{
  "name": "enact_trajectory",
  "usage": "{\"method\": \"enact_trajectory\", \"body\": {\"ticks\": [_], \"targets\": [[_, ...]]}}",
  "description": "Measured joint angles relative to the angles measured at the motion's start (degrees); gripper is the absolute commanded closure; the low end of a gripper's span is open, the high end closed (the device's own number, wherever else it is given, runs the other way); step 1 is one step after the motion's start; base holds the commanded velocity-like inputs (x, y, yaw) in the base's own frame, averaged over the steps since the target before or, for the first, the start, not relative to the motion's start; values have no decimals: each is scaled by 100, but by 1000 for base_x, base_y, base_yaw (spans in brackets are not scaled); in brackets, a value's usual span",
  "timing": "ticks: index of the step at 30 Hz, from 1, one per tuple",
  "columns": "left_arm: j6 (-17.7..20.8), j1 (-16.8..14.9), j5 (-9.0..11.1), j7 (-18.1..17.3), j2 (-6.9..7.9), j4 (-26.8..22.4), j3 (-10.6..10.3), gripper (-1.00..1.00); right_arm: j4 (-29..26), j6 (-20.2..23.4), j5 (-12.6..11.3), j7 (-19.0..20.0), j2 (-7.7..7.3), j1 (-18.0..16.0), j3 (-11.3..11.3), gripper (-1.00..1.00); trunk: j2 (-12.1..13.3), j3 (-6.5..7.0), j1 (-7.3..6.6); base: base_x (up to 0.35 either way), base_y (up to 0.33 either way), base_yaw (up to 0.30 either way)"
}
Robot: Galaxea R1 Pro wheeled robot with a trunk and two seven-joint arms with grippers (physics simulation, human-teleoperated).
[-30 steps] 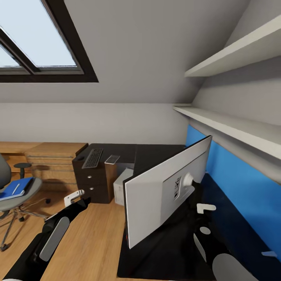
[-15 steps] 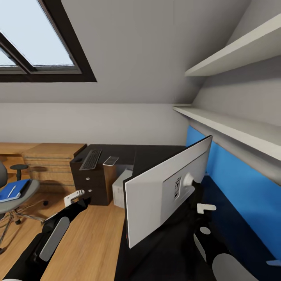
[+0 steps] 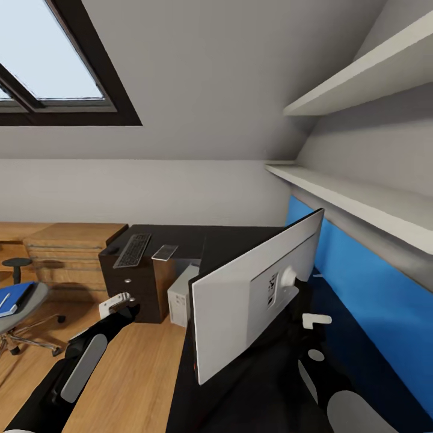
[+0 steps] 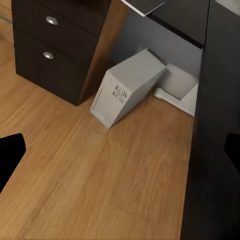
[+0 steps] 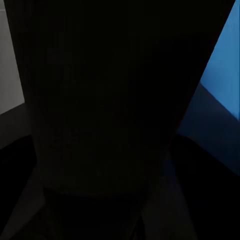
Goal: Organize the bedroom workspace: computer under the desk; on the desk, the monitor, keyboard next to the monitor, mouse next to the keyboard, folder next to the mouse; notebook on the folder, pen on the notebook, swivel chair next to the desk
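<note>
Change vs. earlier head frames: the whole picture has slid, so the camera turned; far-left items sit further left and nearer the frame edge than a second ago. The swivel chair is now cut by the left edge, only part of its grey seat and chrome base showing. The monitor and both arms keep almost the same place in the frame.

Monitor: wide, white back toward the camera, thin black edge, held by the right gripper over the near right wing of the desk, tilted across the view. Blue wall panel behind it to the right.

Desk: glossy black L-top; far wing carries the keyboard, slim and black, lying flat, with the notebook, a small grey rectangle with pale border, just beside it on the right. A small dark shape at the far-left corner by the keyboard; too small to identify. Dark drawers with round silver knobs below the far wing.

Computer: light grey-white tower on the wood floor under the desk, just right of the drawers.

Folder: bright blue, lying on the chair seat; a thin white pen on top of it.

Left gripper: over the floor, near side of the drawers; fingers apart, holding nothing, black tips at opposite edges of the left wrist view.

Right gripper: behind the monitor over the desk; right wrist view is almost wholly dark, finger spacing cannot be told.
</note>
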Motion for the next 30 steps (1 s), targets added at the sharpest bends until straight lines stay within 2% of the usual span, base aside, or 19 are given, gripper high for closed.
{"method": "enact_trajectory", "body": {"ticks": [14,30], "targets": [[0,0,3,0,0,3,0,-100,-1,-1,-2,-3,0,1,3,100,0,0,1,167,-137,0],[1,-1,11,1,0,9,0,-100,1,2,4,-75,1,1,-10,100,1,0,2,34,-38,0]]}}
